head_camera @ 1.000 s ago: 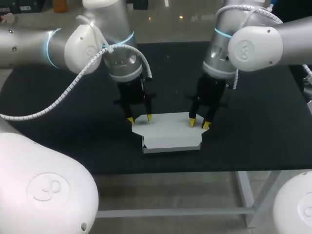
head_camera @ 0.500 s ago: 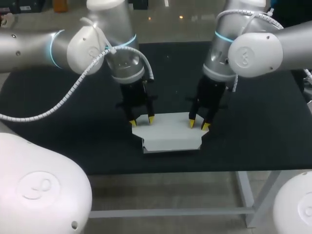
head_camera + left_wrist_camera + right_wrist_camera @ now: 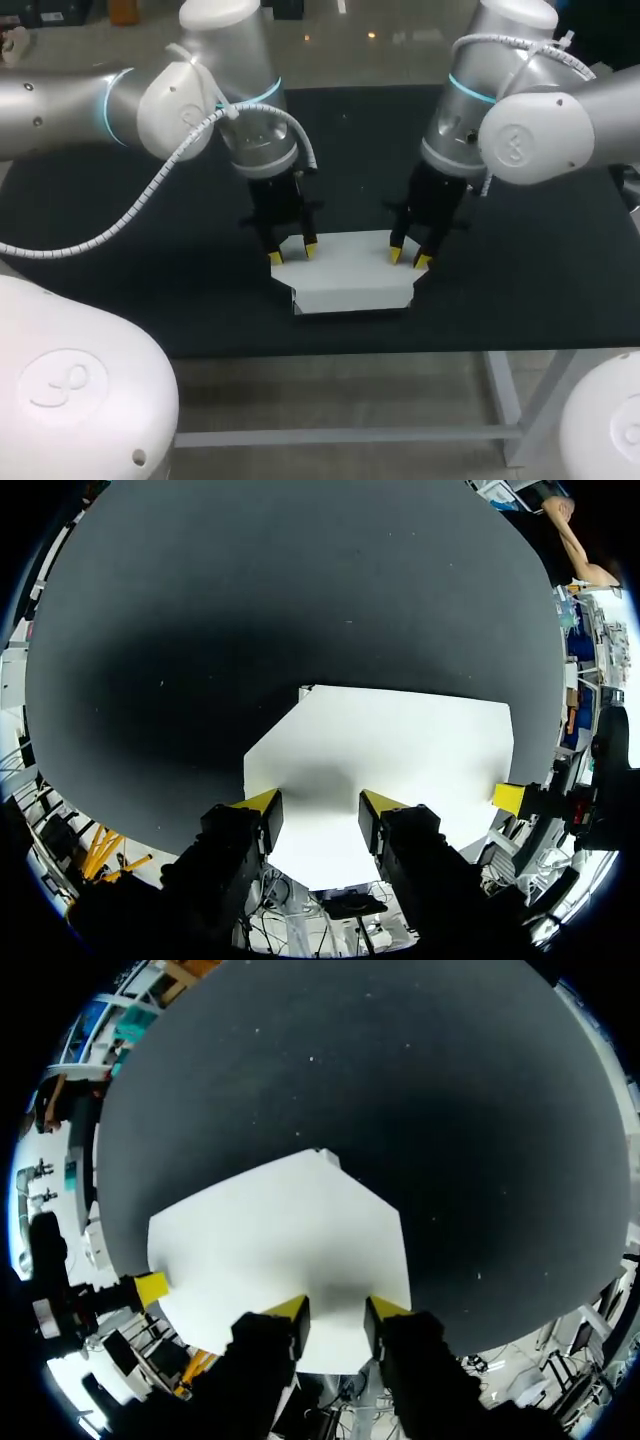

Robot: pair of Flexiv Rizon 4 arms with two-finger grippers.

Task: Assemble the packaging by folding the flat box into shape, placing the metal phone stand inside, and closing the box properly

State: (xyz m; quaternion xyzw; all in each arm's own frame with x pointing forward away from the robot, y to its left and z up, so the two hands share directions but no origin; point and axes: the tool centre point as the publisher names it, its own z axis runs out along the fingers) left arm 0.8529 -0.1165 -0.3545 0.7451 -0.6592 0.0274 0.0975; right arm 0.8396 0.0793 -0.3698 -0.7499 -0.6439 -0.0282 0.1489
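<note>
Close to the near edge of the black matte worktop (image 3: 520, 290), a white cardboard box (image 3: 350, 272) with cut corners on its lid is standing folded into shape, a narrow grey strip showing along its near side. At its far left corner, the left gripper (image 3: 292, 254) is pointing down over the cardboard with its two yellow-tipped fingers parted. At the far right corner, the right gripper (image 3: 409, 258) is hanging the same way, fingers apart. Whether any tip is touching the box is unclear. Through each wrist camera, the white lid is spreading out ahead of the open fingers, with the dark worktop stretching away beyond it.
</note>
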